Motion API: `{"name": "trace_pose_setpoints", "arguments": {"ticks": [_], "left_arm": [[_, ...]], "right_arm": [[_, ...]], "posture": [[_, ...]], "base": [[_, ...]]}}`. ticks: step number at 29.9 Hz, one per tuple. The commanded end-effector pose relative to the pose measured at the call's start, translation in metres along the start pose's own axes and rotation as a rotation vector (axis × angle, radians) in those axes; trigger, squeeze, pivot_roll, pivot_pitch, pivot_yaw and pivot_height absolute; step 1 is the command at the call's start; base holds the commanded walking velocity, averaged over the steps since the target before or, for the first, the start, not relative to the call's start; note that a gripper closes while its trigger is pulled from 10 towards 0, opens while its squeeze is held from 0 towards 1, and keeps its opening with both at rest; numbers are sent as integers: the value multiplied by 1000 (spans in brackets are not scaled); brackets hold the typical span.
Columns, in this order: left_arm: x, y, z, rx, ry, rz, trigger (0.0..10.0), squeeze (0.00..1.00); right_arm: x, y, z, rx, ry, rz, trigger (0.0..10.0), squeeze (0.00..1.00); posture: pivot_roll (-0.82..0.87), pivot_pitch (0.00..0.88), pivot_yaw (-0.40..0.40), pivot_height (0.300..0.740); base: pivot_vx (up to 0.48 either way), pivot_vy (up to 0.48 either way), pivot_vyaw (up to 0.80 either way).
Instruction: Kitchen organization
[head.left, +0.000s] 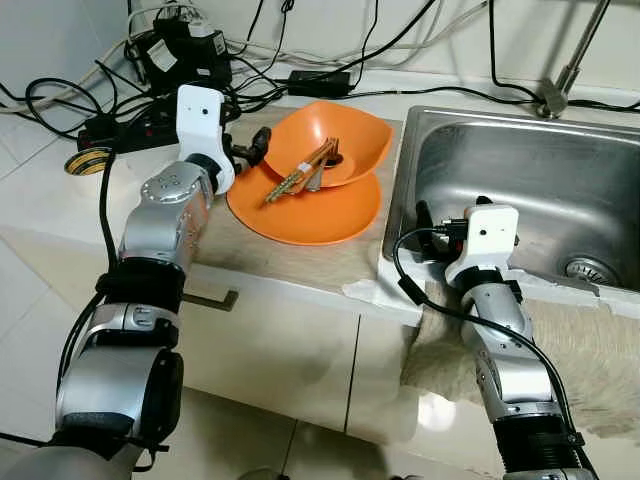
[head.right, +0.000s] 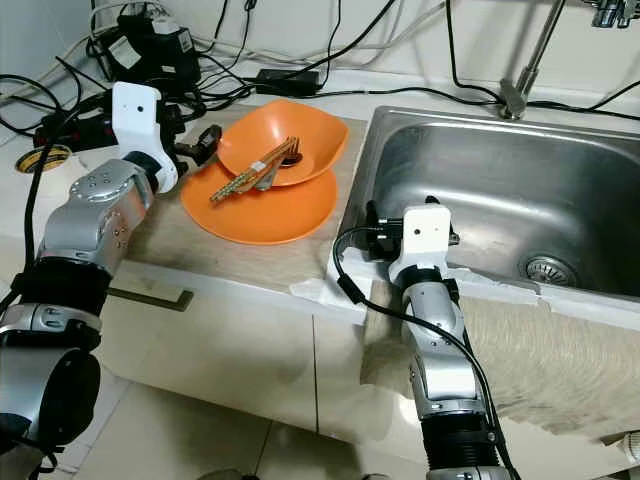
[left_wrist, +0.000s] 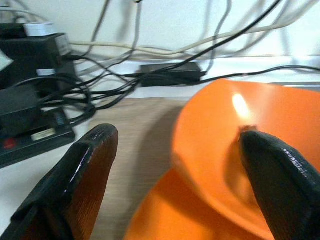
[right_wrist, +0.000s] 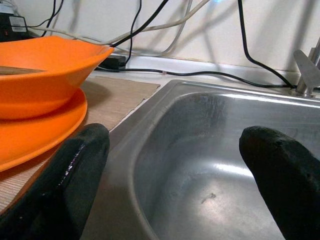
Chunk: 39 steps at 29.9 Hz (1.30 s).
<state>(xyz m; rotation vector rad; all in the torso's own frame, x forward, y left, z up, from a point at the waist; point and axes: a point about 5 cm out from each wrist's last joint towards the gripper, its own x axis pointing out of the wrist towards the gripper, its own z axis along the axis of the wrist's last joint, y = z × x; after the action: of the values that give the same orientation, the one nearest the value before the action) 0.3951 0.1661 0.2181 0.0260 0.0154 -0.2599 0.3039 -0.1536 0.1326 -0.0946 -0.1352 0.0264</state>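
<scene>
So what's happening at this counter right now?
The robot stands at a kitchen counter. Its left gripper, fingers open, is at the rim of an orange bowl that sits on an orange plate and holds chopsticks. Its right gripper, also open, hovers over the near left corner of the steel sink. Neither holds anything. Cables and a power strip lie behind.

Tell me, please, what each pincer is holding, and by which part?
Nothing: left pincer is open beside the bowl rim, right pincer open over the sink.
</scene>
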Motion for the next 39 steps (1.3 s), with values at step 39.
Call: {"name": "trace_pose_setpoints", "arguments": {"ticks": [39], "left_arm": [[27, -28, 17, 4, 196, -311, 10000, 0]], "right_arm": [[0, 6, -5, 17, 34, 29, 10000, 0]], "posture": [[-23, 0, 66, 740]], "base": [[0, 0, 0]]}}
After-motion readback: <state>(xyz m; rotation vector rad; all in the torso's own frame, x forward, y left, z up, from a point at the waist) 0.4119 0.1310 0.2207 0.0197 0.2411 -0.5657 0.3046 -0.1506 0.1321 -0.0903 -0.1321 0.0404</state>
